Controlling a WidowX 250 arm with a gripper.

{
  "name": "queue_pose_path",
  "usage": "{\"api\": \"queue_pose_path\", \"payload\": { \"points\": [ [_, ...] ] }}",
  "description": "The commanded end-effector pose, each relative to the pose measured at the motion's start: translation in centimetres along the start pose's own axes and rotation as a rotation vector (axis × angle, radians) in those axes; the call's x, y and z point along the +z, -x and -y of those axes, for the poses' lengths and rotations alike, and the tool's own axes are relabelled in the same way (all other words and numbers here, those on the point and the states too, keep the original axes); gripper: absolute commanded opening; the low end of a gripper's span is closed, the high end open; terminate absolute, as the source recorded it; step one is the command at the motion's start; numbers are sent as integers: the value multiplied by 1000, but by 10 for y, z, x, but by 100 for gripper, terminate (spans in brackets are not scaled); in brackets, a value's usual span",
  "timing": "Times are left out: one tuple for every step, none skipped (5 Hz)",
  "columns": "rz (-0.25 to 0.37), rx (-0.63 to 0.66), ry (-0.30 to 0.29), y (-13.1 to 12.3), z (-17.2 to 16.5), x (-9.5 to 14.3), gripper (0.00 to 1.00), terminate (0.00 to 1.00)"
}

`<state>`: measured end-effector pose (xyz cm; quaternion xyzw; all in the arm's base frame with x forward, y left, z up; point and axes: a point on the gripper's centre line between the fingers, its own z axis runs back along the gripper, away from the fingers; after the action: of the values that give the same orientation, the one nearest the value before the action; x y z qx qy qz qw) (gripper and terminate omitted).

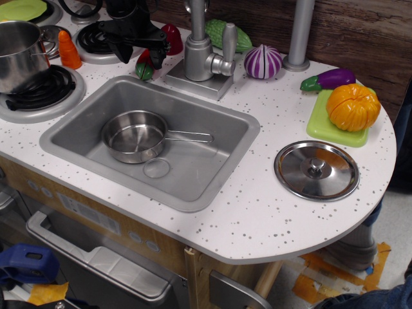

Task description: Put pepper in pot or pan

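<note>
- Pepper [144,65]: glossy red, green at the lower end; only a short stretch shows, on the bench behind the sink's [222,168] back rim, left of the faucet [205,48].
- End effector [144,46]: black, right above the pepper, apparently touching it; grip hard to judge, cannot tell how wide it stands.
- Pan [134,135]: one, shallow shiny steel, thin wire handle pointing right, sitting empty in the sink.
- Count: one taller pot [18,55] on left burner, one lid [316,170], one carrot [68,50].

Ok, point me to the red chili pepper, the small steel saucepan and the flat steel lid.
Glossy red chili pepper with green stem [144,64]: main view, red body under the black claw.
Small shallow steel saucepan [134,136]: main view, bare inner floor.
Flat round steel lid [316,170]: main view, centre knob.
</note>
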<state>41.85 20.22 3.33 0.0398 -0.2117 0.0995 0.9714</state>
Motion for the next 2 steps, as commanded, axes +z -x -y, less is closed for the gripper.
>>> {"api": "queue_pose_path", "payload": {
  "points": [
    [0, 0, 0, 0, 0, 0, 100, 0],
    [-13, 28, 23, -1, -1, -2, 100, 0]
  ]
}}
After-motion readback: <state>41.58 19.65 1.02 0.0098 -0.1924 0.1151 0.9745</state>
